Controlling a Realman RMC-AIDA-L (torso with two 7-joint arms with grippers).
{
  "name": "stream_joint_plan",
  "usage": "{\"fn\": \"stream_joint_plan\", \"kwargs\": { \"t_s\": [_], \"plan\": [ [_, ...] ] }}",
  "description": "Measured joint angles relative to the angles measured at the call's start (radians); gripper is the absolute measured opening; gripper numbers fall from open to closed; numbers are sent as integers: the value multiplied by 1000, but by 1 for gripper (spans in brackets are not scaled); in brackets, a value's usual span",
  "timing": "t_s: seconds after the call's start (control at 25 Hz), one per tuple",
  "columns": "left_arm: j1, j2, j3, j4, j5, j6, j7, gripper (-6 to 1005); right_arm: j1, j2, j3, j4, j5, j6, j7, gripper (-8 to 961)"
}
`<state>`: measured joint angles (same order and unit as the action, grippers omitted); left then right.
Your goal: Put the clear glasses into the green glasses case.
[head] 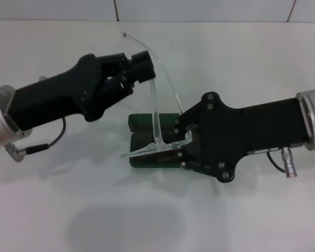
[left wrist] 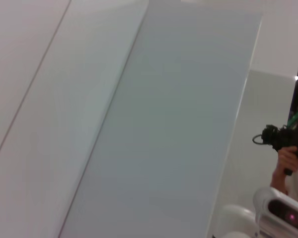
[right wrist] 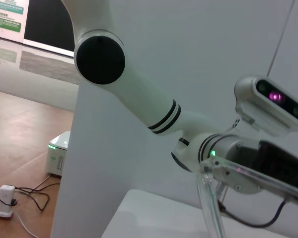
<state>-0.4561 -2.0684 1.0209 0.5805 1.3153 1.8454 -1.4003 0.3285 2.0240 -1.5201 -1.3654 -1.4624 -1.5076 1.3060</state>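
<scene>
**Two grippers at the glasses over the green case**

The green glasses case [head: 147, 137] lies open on the white table [head: 241, 63], near the middle of the head view. The clear glasses [head: 158, 113] stand above it, with one thin arm curving up toward 11 o'clock and the front part low over the case.

The right gripper [head: 182, 137] comes in from 3 o'clock. Its fingers are pinched on the lower part of the clear glasses, right over the case.

The left gripper [head: 142, 68] comes in from 9 o'clock and sits at the upper arm of the glasses. It is squeezing, not loose.

The right wrist view shows a clear piece of the glasses close up.
</scene>
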Motion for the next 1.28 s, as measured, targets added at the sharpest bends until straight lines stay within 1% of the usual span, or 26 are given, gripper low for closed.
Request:
{"fn": "stream_joint_plan", "kwargs": {
  "t_s": [0.4,1.04,1.28],
  "plan": [
    [-2,-4,7,-2,57,4,0,162,7,0,0,1,2,0,-4,116],
    [-6,-8,10,-2,90,20,8,161,1,0,0,2,2,0,-16,116],
    [0,-13,-40,-20,75,17,17,160,0,1,-10,4,2,1,-16,116]
  ]
}}
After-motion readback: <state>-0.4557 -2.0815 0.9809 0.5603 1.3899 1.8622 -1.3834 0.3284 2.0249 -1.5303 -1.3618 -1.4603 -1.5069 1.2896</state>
